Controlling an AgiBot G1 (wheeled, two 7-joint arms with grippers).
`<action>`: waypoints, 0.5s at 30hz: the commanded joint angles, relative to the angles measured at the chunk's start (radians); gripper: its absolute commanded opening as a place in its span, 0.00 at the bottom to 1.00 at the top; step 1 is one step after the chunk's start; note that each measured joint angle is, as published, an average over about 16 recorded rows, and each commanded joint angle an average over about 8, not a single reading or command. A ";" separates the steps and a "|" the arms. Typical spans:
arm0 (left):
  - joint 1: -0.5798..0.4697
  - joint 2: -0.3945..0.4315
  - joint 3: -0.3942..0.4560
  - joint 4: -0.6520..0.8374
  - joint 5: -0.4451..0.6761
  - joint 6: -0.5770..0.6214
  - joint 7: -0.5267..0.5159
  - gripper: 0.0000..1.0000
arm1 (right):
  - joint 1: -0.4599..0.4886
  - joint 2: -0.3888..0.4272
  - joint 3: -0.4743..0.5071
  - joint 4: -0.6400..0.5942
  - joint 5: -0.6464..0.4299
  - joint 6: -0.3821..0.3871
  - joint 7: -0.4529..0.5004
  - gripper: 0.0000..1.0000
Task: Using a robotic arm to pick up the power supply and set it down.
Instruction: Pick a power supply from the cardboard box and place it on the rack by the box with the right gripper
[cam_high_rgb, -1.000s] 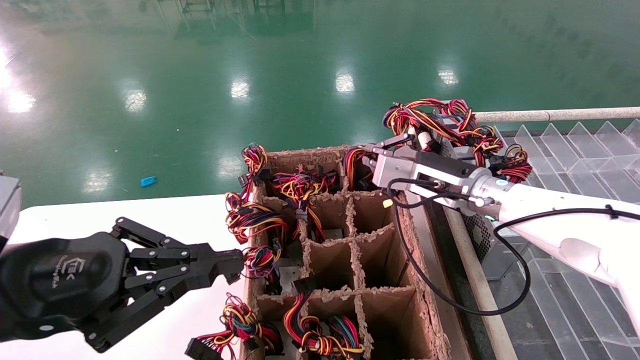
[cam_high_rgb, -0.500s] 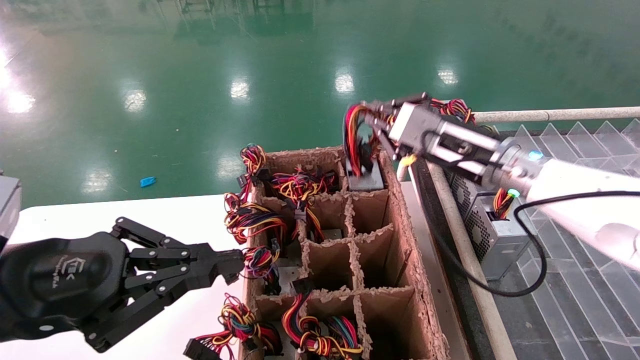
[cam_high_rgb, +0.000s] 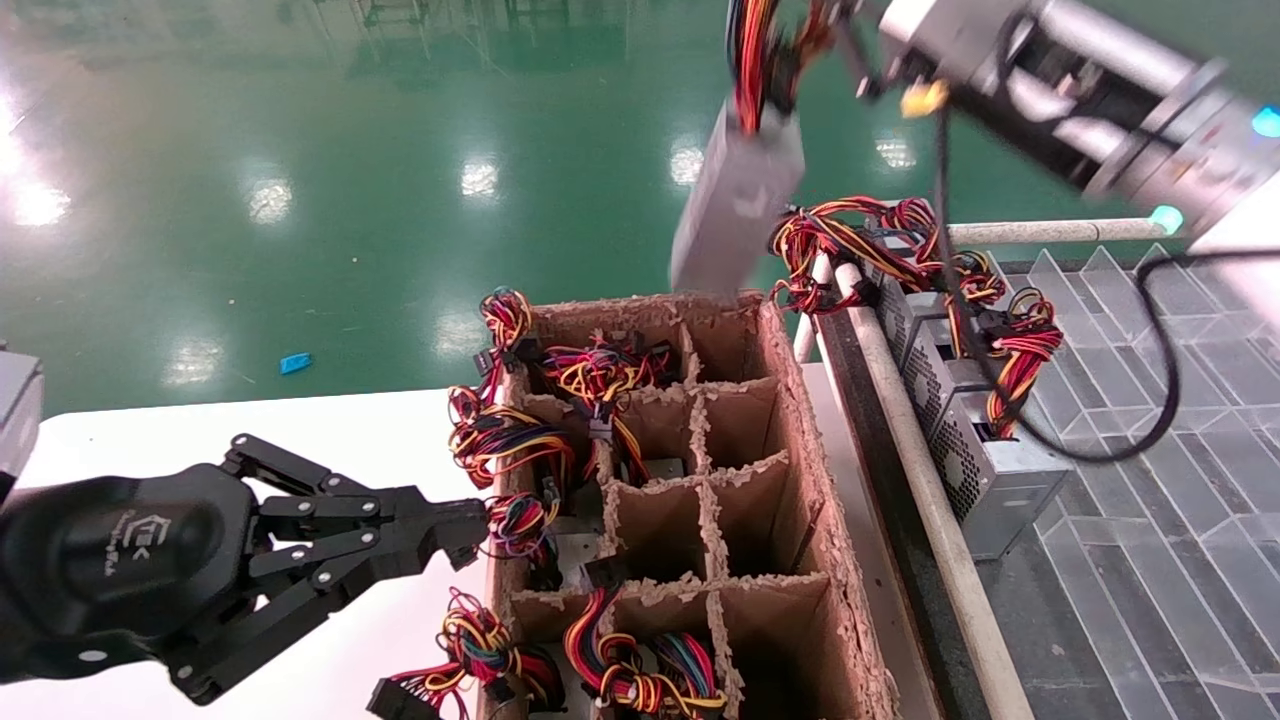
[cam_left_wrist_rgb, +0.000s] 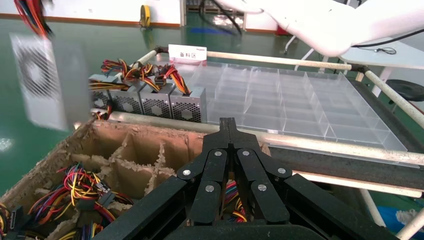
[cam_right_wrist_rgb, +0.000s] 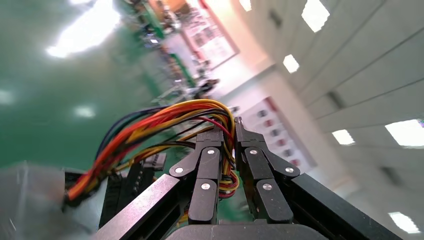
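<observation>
- Left gripper (cam_high_rgb: 455, 535): parked well above the table beside the cardboard crate (cam_high_rgb: 800, 420), fingers closed on nothing.
- Right gripper (cam_right_wrist_rgb: 229, 131): raised high, fingers pinched on the wire bundle (cam_right_wrist_rgb: 150, 125) alone.
- Power supply (cam_high_rgb: 735, 205): hung above the crate's far corner, clear of it; plain grey box, fan grille on one face, apparently tilted.
- Risk: wires could slip from the grip; swinging may clip the crate.
</observation>
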 joint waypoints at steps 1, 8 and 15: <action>0.000 0.000 0.000 0.000 0.000 0.000 0.000 0.00 | 0.013 0.000 0.016 0.021 0.005 0.019 -0.021 0.00; 0.000 0.000 0.000 0.000 0.000 0.000 0.000 0.00 | 0.112 0.001 0.052 -0.033 0.012 0.033 -0.109 0.00; 0.000 0.000 0.000 0.000 0.000 0.000 0.000 0.00 | 0.203 0.019 0.079 -0.146 -0.008 0.064 -0.214 0.00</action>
